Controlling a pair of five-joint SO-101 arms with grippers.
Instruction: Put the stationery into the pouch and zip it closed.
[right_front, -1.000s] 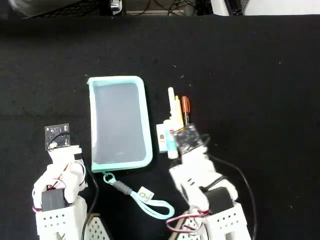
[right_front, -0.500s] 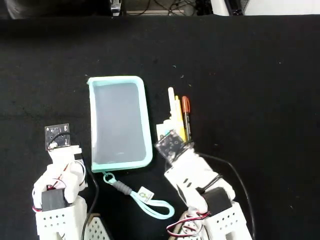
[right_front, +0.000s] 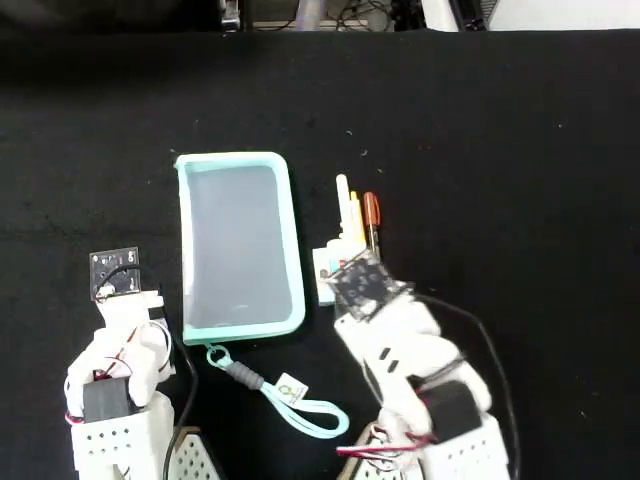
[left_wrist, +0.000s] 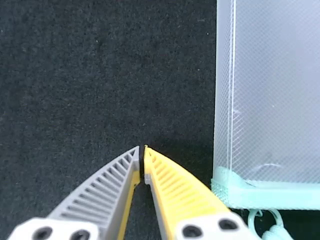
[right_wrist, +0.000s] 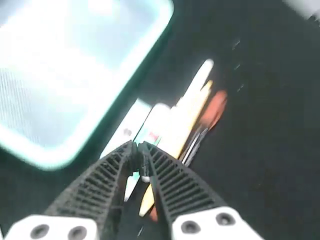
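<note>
Pouch (right_front: 238, 243) lay flat on the black table (right_front: 520, 180), strap (right_front: 295, 397) trailing toward the arms. Stationery (right_front: 352, 225) — pens (right_front: 371, 215) plus a white block (right_front: 324, 272) — sat bunched just right of the pouch, outside it. Right claw (right_wrist: 136, 150) was closed and empty over the bunch's near end. Left claw (left_wrist: 141, 150) was closed on nothing too, just beside the pouch's near-left corner.

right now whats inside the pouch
Through its clear face the pouch looks empty; the pens lie outside, beside it. The teal border hides its edges.
</note>
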